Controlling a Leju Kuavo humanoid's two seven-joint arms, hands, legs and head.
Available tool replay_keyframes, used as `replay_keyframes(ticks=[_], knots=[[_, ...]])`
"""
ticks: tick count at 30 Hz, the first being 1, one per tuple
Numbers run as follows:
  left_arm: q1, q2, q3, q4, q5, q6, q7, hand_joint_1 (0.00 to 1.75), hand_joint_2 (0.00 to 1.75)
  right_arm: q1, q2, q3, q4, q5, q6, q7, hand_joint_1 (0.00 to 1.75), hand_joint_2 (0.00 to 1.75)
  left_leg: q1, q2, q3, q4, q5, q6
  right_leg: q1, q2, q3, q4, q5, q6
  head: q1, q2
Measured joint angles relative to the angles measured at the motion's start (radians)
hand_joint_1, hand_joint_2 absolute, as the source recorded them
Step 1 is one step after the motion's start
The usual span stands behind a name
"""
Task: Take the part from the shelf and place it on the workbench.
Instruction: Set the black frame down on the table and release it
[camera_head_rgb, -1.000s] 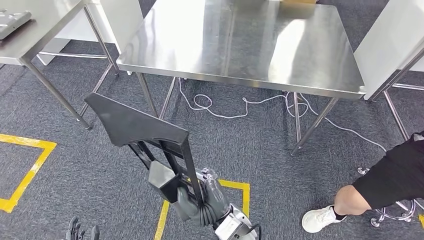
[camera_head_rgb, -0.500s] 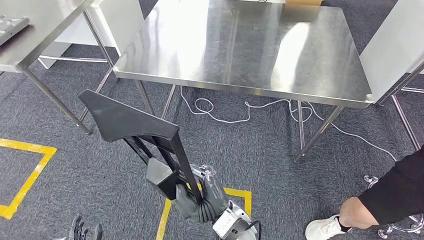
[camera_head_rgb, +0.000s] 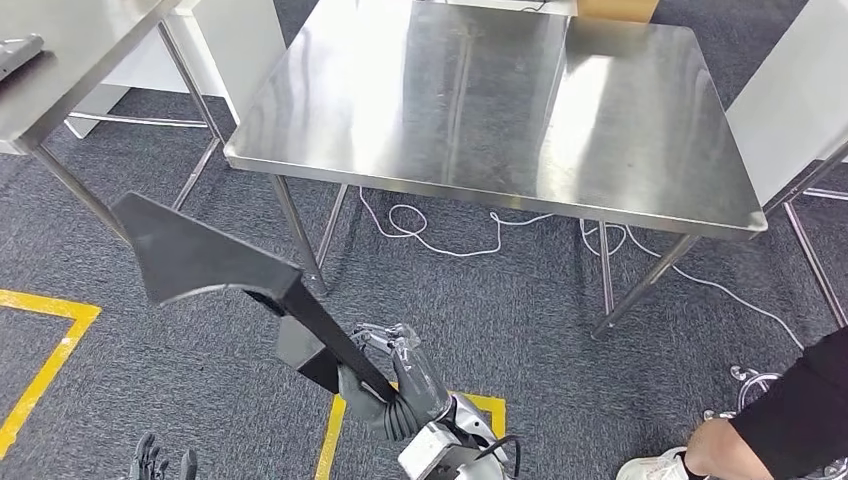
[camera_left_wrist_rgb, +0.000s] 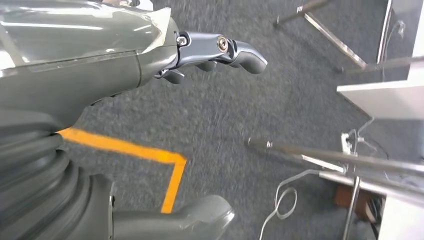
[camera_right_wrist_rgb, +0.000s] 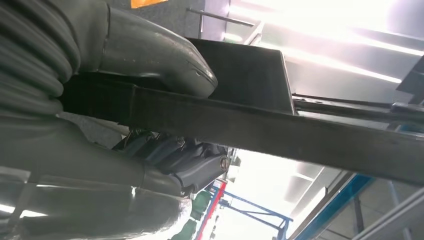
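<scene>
Our right hand (camera_head_rgb: 395, 385): fingers (camera_right_wrist_rgb: 175, 152) gripping black part (camera_head_rgb: 205, 262), raised before steel desk (camera_head_rgb: 480, 190). Our left hand (camera_left_wrist_rgb: 100, 65): fingers apart, holding nothing.

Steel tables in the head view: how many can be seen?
2. The large workbench stands ahead at centre; a second table shows partly at far left. Others may lie outside the frame.
</scene>
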Motion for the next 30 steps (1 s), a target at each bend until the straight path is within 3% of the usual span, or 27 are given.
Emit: replay_keyframes(ticks=[2,4,5,6,8,9,11,15,17,19,20,21,23,24,25,30], knots=[[-0.002,0.000,0.000,0.000,0.000,-0.001,0.000,0.00,1.75,-0.003,0.000,0.000,0.000,0.000,0.000,0.000,1.75,1.75,-0.001,0.001,0.019,-0.008,-0.009,0.015,0.000,0.000,-0.060,0.110,-0.031,-0.005,0.002,0.000],[-0.002,0.000,0.001,0.000,0.000,-0.002,0.000,0.00,1.75,-0.002,-0.003,0.001,0.001,0.006,-0.004,0.001,1.75,1.75,-0.005,-0.001,0.033,-0.008,-0.023,0.023,0.000,0.000,-0.155,0.239,-0.055,-0.007,0.002,0.000],[-0.001,0.000,0.001,0.000,0.000,-0.002,0.000,0.00,1.75,-0.001,-0.005,0.001,0.001,0.019,-0.011,0.005,1.75,1.75,-0.007,-0.003,0.041,-0.008,-0.030,0.024,0.000,0.000,-0.187,0.265,-0.046,-0.004,0.002,0.000],[-0.001,0.000,0.001,0.000,-0.001,-0.003,0.000,0.00,1.75,-0.002,-0.006,0.001,0.001,0.043,-0.022,0.012,1.75,1.75,-0.008,-0.005,0.052,-0.008,-0.039,0.025,0.000,0.000,-0.201,0.253,-0.020,0.003,0.002,0.000],[0.000,-0.002,0.001,0.000,-0.002,-0.003,0.000,0.00,1.75,-0.011,-0.007,0.003,0.001,0.130,-0.060,0.042,1.75,1.75,-0.010,-0.010,0.075,-0.008,-0.058,0.021,0.001,0.000,-0.179,0.141,0.063,0.016,0.002,0.000],[0.001,-0.002,0.001,-0.001,-0.002,-0.003,0.000,0.00,1.75,-0.019,-0.007,0.005,0.001,0.185,-0.081,0.061,1.75,1.75,-0.014,-0.011,0.083,-0.006,-0.069,0.017,0.004,-0.001,-0.158,0.077,0.099,0.017,0.003,0.000],[0.003,-0.005,0.001,-0.005,-0.003,-0.006,0.000,0.00,1.75,-0.042,-0.003,0.010,0.001,0.306,-0.115,0.113,1.75,1.75,-0.019,-0.012,0.094,-0.005,-0.089,0.007,0.007,0.000,-0.132,0.008,0.133,0.006,0.000,0.000],[-0.007,-0.008,-0.001,-0.013,-0.003,-0.021,0.000,0.00,1.75,-0.118,0.025,0.023,0.001,0.548,-0.129,0.245,1.75,1.75,-0.006,-0.008,0.097,0.017,-0.116,-0.018,0.003,0.004,-0.110,-0.010,0.126,-0.025,-0.006,0.000],[-0.016,-0.009,-0.003,-0.014,-0.003,-0.028,-0.001,0.00,1.75,-0.155,0.040,0.034,0.001,0.643,-0.123,0.299,1.75,1.75,0.001,-0.005,0.049,0.110,-0.152,-0.030,-0.001,0.005,-0.093,-0.016,0.117,-0.039,-0.008,0.000],[-0.022,-0.008,-0.003,-0.013,-0.003,-0.032,0.000,0.00,1.75,-0.186,0.049,0.049,0.005,0.737,-0.115,0.347,1.75,1.75,0.008,-0.004,-0.036,0.232,-0.184,-0.041,-0.001,0.005,-0.081,-0.017,0.105,-0.046,-0.008,0.000],[-0.023,-0.008,-0.003,-0.012,-0.003,-0.034,0.000,0.00,1.75,-0.198,0.052,0.057,0.009,0.781,-0.111,0.369,1.75,1.75,0.012,-0.003,-0.070,0.265,-0.179,-0.046,-0.001,0.006,-0.073,-0.017,0.098,-0.046,-0.008,0.000],[-0.025,-0.007,-0.003,-0.010,-0.002,-0.037,0.000,0.00,1.75,-0.210,0.055,0.065,0.013,0.824,-0.108,0.391,1.75,1.75,0.016,-0.002,-0.086,0.261,-0.152,-0.050,-0.001,0.008,-0.063,-0.017,0.090,-0.044,-0.009,0.000],[-0.031,-0.006,-0.003,-0.007,-0.002,-0.045,0.000,0.00,1.75,-0.241,0.061,0.080,0.024,0.906,-0.100,0.437,1.75,1.75,0.023,0.001,-0.069,0.157,-0.054,-0.056,-0.003,0.010,-0.042,-0.017,0.072,-0.035,-0.008,0.000],[-0.035,-0.005,-0.003,-0.005,-0.001,-0.049,0.000,0.00,1.75,-0.260,0.063,0.085,0.031,0.942,-0.097,0.460,1.75,1.75,0.023,0.003,-0.051,0.098,-0.015,-0.058,-0.002,0.011,-0.034,-0.017,0.063,-0.029,-0.009,0.000],[-0.039,-0.004,-0.003,-0.002,-0.001,-0.054,0.000,0.00,1.75,-0.281,0.066,0.089,0.039,0.976,-0.092,0.483,1.75,1.75,0.022,0.005,-0.033,0.052,0.006,-0.055,0.001,0.011,-0.030,-0.017,0.056,-0.023,-0.009,0.000],[-0.048,-0.002,-0.003,0.011,-0.001,-0.074,0.000,0.00,1.75,-0.373,0.064,0.092,0.099,1.112,-0.083,0.585,1.75,1.75,0.012,0.004,-0.009,0.010,-0.003,-0.020,0.004,0.007,-0.036,-0.007,0.039,0.003,-0.007,0.000]])
